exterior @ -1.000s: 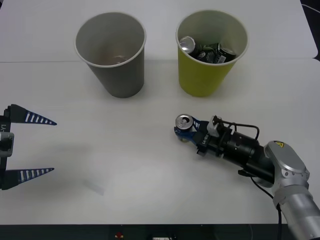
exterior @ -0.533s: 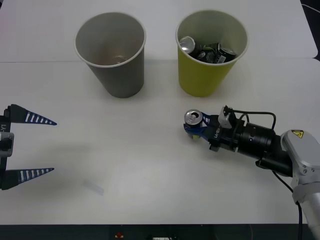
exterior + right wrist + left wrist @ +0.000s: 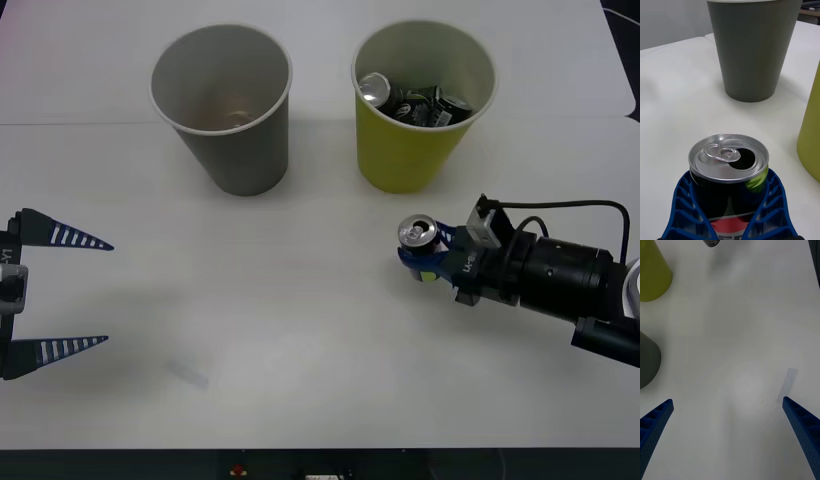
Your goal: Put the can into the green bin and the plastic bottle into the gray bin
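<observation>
The can (image 3: 418,237) (image 3: 729,176), silver-topped with a dark body and a Pepsi logo, stands upright in my right gripper (image 3: 425,255) (image 3: 728,210), whose blue fingers (image 3: 769,204) are shut on it. It is right of the table's middle, just in front of the green bin (image 3: 420,105) (image 3: 810,138). The gray bin (image 3: 225,105) (image 3: 752,47) stands to the left of the green one. My left gripper (image 3: 60,295) (image 3: 728,435) is open at the left edge over bare table. The plastic bottle is out of view.
Several dark cans (image 3: 415,100) lie inside the green bin. A small clear scrap (image 3: 187,374) (image 3: 788,384) lies on the white table (image 3: 300,330) near the left gripper.
My right gripper has lifted the can and carried it to the right. The left arm has stayed still.
</observation>
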Controlling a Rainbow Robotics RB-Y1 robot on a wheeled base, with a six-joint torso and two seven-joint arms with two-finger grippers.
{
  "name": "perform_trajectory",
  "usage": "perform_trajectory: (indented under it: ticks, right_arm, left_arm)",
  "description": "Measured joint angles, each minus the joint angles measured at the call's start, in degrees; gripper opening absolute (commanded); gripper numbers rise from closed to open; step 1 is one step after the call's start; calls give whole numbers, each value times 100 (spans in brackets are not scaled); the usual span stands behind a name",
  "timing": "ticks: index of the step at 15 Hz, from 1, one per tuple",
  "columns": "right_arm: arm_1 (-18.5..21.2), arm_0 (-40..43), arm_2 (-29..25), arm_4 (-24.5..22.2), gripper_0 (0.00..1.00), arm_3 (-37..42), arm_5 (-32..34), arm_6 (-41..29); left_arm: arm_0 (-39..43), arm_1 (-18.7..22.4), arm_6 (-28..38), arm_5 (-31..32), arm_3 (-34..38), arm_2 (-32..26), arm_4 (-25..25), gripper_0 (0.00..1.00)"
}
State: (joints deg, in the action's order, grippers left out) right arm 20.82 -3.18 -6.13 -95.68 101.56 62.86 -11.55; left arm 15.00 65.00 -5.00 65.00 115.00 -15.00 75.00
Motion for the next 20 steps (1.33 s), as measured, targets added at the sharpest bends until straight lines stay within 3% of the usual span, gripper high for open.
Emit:
perform_trajectory:
  ticks: [5,12,15,20]
  right_arm:
    - [18,266,-472,-939,0,1196,645,-1157]
    - [18,275,-1082,-1612,0,2500,1984,-2365]
    - [18,277,-1323,-1665,0,3011,2485,-2888]
    - [132,236,-1404,-2023,0,3942,2715,-3903]
  left_arm:
    - [0,0,0,0,0,0,0,100]
    - [0,0,0,0,0,0,0,100]
    - [0,0,0,0,0,0,0,100]
    - [0,0,0,0,0,0,0,100]
